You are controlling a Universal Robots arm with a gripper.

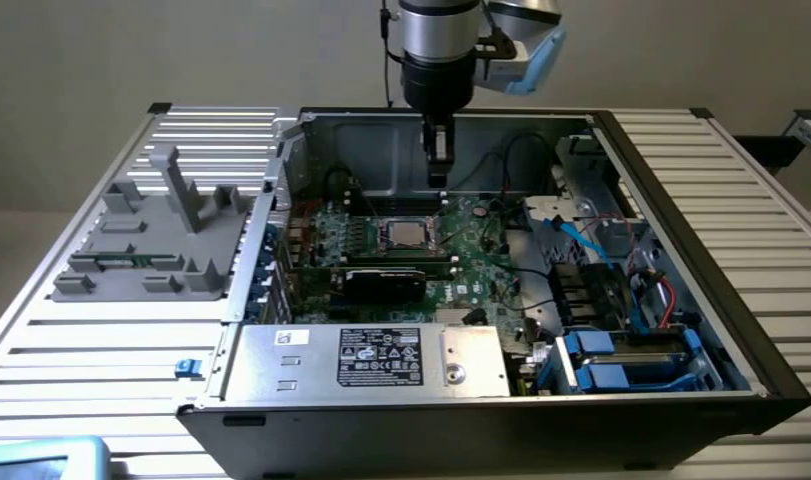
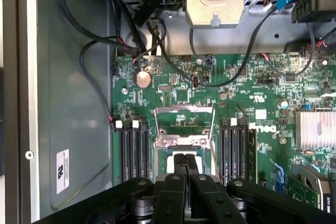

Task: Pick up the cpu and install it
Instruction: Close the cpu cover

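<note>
Standing on a slatted metal table (image 1: 732, 230), plain grey wall (image 1: 178, 50) behind, the open computer case (image 1: 512, 435) holds the cpu (image 1: 405, 235), and the claw (image 1: 437, 176), pressed together, hangs inside it.

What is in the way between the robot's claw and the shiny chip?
Nothing that I can see. The shut claw hangs over the green board, a little apart from the shiny chip, which lies flat on that board. Only open air is between them.
</note>
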